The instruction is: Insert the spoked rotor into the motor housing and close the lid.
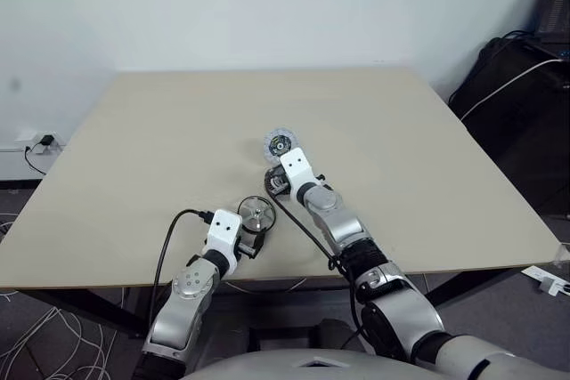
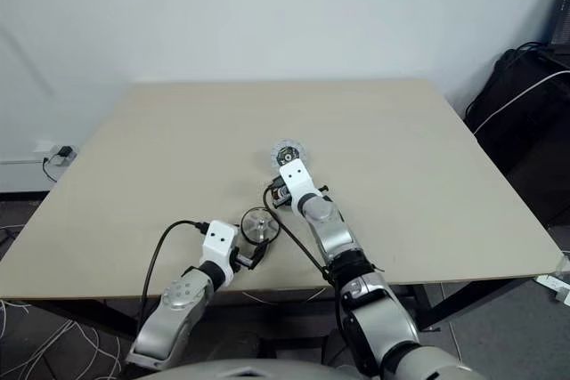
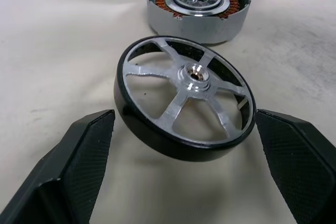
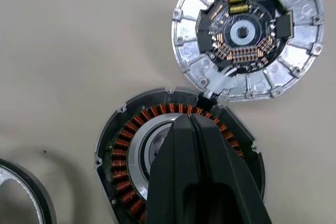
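The spoked rotor (image 3: 184,95) is seen held tilted between the left hand's fingers just above the beige table (image 1: 160,149), near the table's front edge, its dark rim and silver spokes facing up. The left hand (image 3: 181,169) is held just in front of it, fingers (image 3: 79,166) spread wide to either side of the rotor, gripping it by the rim. In the left eye view the rotor (image 1: 256,213) is found right at the tip of the left hand (image 1: 252,242).

Just beyond the rotor, towards the middle of the table, the motor housing (image 3: 197,11) is set upright and open, its ring of copper coils and silvery centre exposed. The right hand (image 4: 191,124) is poised directly above the housing (image 4: 131,166), its two black fingers (image 4: 178,145) pressed together with nothing pinched between them; the tips are seen over the coil ring at the housing's far side. Whether the tips touch the coils cannot be told.

The lid (image 4: 247,35) is found lying just beyond the housing, inner face up, with a dark circuit hub at its centre, its rim touching or almost touching the housing's rim. In the left eye view the lid (image 1: 280,145) is seen just past the right hand's white wrist block.
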Controlling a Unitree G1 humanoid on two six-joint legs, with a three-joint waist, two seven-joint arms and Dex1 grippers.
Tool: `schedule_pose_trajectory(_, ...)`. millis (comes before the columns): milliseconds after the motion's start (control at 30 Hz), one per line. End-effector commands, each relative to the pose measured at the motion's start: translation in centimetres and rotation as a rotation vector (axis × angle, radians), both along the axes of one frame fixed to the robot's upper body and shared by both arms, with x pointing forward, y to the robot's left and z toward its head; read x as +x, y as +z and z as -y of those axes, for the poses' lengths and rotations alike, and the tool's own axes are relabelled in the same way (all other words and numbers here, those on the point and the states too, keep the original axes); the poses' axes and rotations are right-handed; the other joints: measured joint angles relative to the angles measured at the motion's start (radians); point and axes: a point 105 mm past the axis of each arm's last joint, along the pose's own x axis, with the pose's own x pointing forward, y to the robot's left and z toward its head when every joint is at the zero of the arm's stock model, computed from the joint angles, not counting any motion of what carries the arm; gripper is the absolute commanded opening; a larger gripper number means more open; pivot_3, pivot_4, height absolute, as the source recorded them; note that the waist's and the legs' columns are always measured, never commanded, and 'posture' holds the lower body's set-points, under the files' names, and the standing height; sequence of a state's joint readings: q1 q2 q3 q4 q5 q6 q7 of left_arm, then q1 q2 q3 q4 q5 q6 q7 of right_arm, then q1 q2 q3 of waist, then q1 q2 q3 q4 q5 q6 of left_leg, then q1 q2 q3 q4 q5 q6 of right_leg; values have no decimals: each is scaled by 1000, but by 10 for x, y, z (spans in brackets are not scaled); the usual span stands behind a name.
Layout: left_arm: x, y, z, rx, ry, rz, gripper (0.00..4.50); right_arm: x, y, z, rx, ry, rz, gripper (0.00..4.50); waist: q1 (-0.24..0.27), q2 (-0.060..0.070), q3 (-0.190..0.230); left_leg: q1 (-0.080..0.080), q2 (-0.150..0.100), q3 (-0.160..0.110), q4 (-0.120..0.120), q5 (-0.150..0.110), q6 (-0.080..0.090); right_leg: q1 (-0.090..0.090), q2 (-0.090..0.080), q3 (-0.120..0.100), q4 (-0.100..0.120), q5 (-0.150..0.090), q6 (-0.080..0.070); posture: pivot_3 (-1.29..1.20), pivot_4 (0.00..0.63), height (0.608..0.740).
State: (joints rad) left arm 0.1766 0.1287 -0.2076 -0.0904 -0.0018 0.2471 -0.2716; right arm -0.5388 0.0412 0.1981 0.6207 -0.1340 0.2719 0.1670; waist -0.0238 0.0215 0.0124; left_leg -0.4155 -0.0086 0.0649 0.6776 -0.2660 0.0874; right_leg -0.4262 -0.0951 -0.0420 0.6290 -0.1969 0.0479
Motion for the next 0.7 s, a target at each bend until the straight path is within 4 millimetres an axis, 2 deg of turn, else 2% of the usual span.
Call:
schedule_pose_trajectory(33, 6, 18, 2, -11, 2, 76, 4500, 10, 16, -2, -13, -8, 56, 23, 0, 0, 0, 0, 0, 0, 0, 0, 0, 0, 0, 0, 0, 0, 0, 0, 0, 740)
schedule_pose_trajectory(367, 7, 18, 2, -12, 2, 79, 4500, 10, 13, 0, -27, -13, 44, 23, -1, 0, 0, 0, 0, 0, 0, 0, 0, 0, 0, 0, 0, 0, 0, 0, 0, 740)
schedule_pose_trajectory(700, 8, 19, 3, -16, -4, 82, 4500, 1, 7, -8, -19, 64, 3, 23, -1, 0, 0, 0, 0, 0, 0, 0, 0, 0, 0, 0, 0, 0, 0, 0, 0, 740)
